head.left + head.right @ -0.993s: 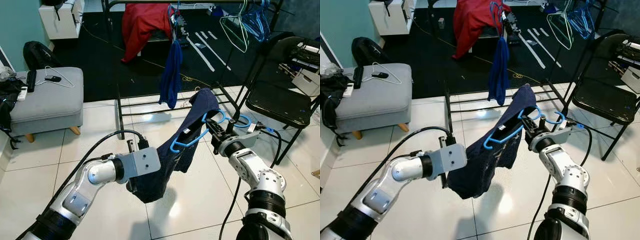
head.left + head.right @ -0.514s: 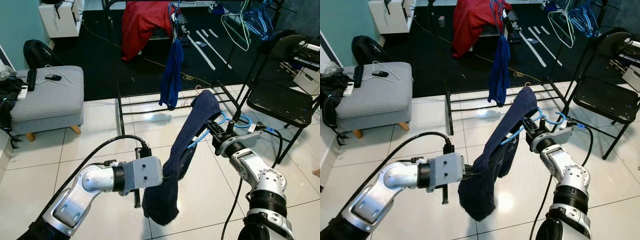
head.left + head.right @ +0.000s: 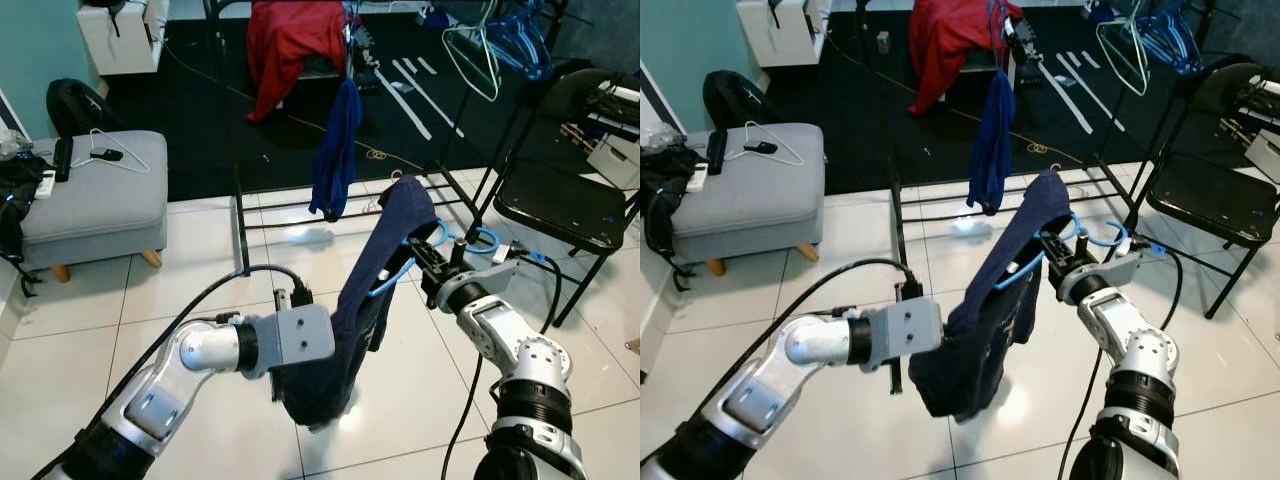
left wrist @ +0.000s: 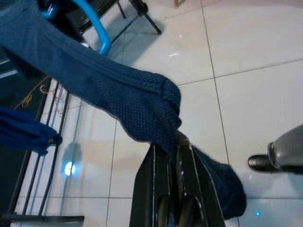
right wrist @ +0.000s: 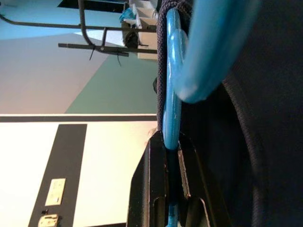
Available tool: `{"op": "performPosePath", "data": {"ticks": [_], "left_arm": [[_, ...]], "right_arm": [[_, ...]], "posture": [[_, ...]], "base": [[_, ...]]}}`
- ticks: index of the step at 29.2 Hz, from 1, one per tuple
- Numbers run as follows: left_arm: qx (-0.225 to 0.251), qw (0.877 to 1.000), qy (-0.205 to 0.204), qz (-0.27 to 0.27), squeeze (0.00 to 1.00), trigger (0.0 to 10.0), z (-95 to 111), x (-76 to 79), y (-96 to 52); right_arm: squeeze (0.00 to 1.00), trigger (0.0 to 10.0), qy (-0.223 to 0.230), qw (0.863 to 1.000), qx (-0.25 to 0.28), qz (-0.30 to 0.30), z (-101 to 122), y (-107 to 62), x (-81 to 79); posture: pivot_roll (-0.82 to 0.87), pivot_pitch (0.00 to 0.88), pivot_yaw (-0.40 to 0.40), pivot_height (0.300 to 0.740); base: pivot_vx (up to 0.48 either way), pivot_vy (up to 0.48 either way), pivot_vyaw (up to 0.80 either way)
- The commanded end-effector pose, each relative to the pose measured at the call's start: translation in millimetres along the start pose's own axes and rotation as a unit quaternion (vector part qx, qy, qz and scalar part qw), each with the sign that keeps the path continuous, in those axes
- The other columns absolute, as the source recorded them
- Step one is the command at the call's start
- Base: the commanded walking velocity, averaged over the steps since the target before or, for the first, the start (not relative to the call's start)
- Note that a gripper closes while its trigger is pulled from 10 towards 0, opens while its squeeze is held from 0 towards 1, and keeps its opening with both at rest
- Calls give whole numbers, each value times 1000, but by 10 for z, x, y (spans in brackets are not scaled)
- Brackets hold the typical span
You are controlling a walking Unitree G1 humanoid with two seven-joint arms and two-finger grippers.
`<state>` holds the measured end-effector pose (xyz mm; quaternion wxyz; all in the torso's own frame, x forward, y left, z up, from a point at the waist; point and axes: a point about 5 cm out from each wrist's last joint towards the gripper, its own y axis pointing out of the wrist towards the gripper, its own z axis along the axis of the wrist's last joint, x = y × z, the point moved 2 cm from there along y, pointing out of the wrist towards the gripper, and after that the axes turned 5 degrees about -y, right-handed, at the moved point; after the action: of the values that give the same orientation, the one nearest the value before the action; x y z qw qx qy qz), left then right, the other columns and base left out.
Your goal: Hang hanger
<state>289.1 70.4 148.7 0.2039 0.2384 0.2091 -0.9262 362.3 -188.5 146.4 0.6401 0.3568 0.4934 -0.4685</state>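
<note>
Blue plastic hanger (image 3: pixel 405 268), held tilted in mid-air above the tiled floor (image 3: pixel 200 270), in front of the black clothes rack (image 3: pixel 240 215). A navy knitted garment (image 3: pixel 355 310) is draped over it, peaking over the hanger's upper shoulder and hanging in a long fold toward the floor. The hook (image 3: pixel 478 240) curls beside the black folding chair (image 3: pixel 560 190).

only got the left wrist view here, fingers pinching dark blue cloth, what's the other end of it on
Observer: The cloth is draped over a blue hanger.
Operator: who holds the hanger
Observer: The right gripper is shut on it, beside the cloth's top.
Operator: is there a rail to hang it on
Observer: Yes, a dark rack stands beyond on the white tiles, with a red garment hanging on it.
</note>
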Motion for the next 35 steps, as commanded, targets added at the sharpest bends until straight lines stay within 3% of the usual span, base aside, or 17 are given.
{"op": "performPosePath", "data": {"ticks": [1,7,10,13,15,20,28,33,35], "left_arm": [[-32,999,2,19,0,10000,-103,-54,61],[-26,999,-5,32,0,10000,-62,-121,80],[70,996,-62,2,0,10000,252,-71,18],[102,992,-78,-19,0,10000,364,-23,-21],[126,986,-91,-60,0,10000,462,88,-99],[126,983,-93,-93,0,10000,463,191,-159],[124,984,-96,-88,0,10000,507,213,-103],[101,987,-106,-60,0,10000,519,187,161],[95,988,-107,-54,0,10000,510,178,202]], "right_arm": [[0,10000,-1,1000,-1,11,-7,-31,-32],[0,10000,-3,1000,-5,8,-20,-40,-12],[0,10000,-27,1000,-8,-14,-19,-60,68],[0,10000,-32,999,-6,-21,-15,-66,93],[0,10000,-35,999,-1,-28,8,-75,115],[0,10000,-36,999,6,-31,51,-84,115],[0,10000,-35,999,10,-24,71,-60,69],[0,10000,-33,999,-4,-6,-20,-13,-14],[0,10000,-31,1000,-4,-5,-24,-10,-18]], "posture": [[-37,131,-38,740],[-38,132,-37,740],[-38,130,-37,740],[-38,129,-37,740],[-35,127,-37,740],[-35,125,-37,740],[-32,118,-41,740],[-38,110,-42,740],[-41,112,-41,740]], "base": [[0,0,0],[0,0,0],[0,0,0],[0,0,0],[0,0,0],[0,0,0],[0,0,0],[0,0,0],[0,0,0]]}}
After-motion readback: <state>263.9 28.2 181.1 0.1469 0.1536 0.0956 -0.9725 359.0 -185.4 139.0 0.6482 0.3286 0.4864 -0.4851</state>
